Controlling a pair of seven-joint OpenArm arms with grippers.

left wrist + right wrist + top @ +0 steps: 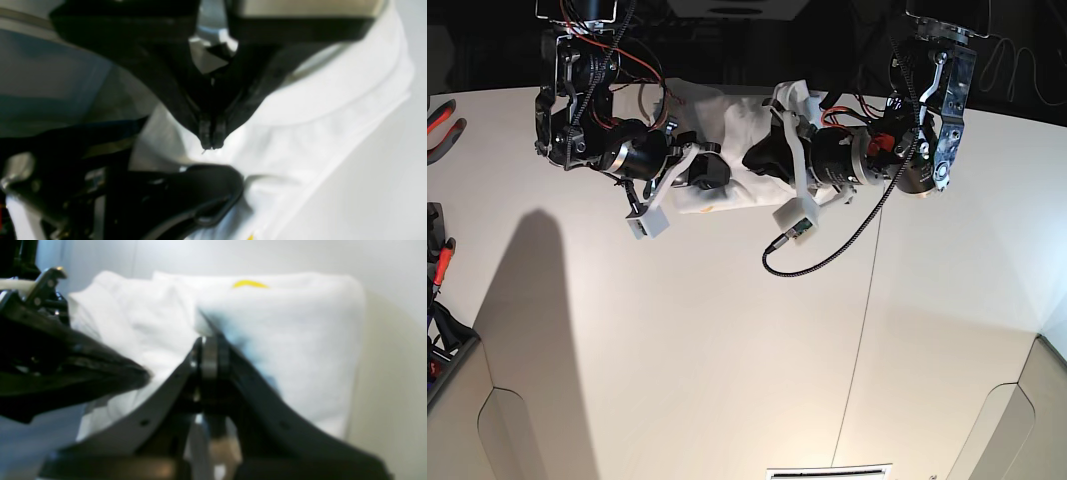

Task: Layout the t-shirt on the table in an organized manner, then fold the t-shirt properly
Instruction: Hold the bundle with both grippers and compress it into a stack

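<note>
1. Nearest the base camera lies bare worktop (727,380), off-white, with a thin dark seam running down it and rounded cut-outs at the near corners.
2. Far back, close to the rear edge, sits the t-shirt (727,130), bunched into a compact white bundle rather than spread out; a scrap of yellow print shows in the right wrist view.
3. Both arms crowd in on it from opposite sides. The left hand (210,145) has its jaws pressed together with the tips right at the cloth, near a thick rolled edge; I cannot tell whether a fold is pinched between them.
4. The right hand (210,340) is closed too, its tips buried against the bundle's near face; again, a grip on fabric cannot be confirmed.
5. The bundle's long axis runs across the worktop, but both hands meet it near its middle, close together, and neither is clearly nearer.
6. My guess: laying out is barely begun, and the open space for spreading lies toward the front of the worktop.
</note>
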